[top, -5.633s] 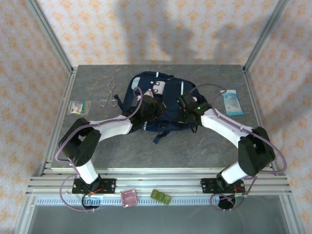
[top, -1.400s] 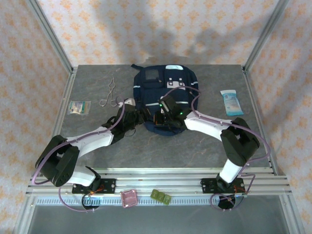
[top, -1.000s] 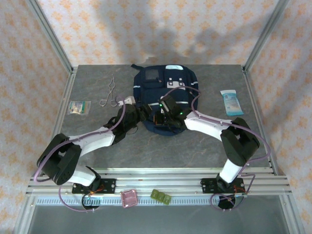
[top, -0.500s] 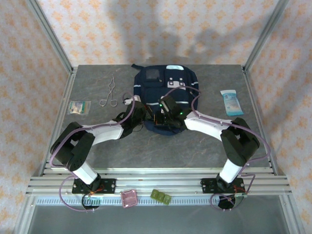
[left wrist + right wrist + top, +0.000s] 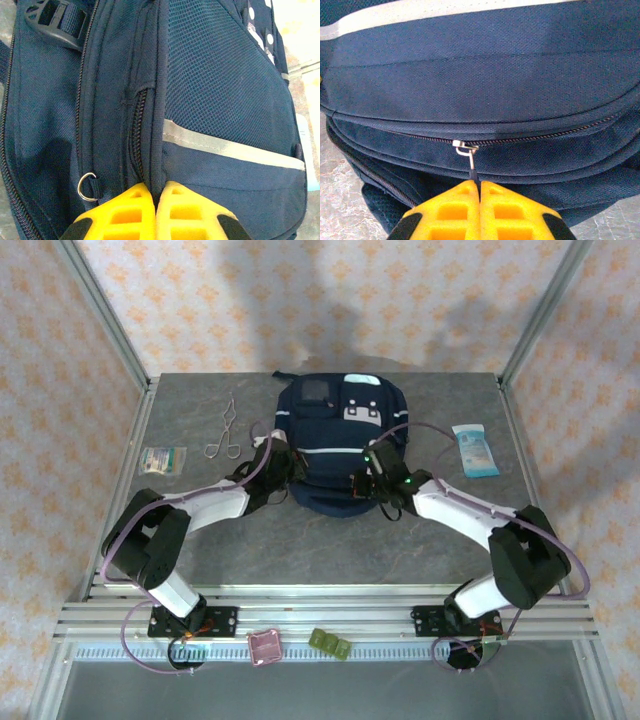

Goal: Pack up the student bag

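The student bag lies flat at the back middle of the table, navy with grey stripes and a white-grey patch. My left gripper is at its left side. In the left wrist view the left gripper is shut, pinching a ridge of the bag's fabric beside a side zipper. My right gripper is at the bag's near edge. The right wrist view shows the right gripper shut on the black tab of the zipper pull, with the zipper closed to the right of the slider.
Metal forceps and a small packet lie left of the bag. A blue-white packet lies to its right. A pink tray and a green item rest on the front rail. Frame posts stand at the back corners.
The left gripper moved in to the bag's left side and closed on its fabric. The right gripper, still shut on the pull, shifted right along the bag's near edge.
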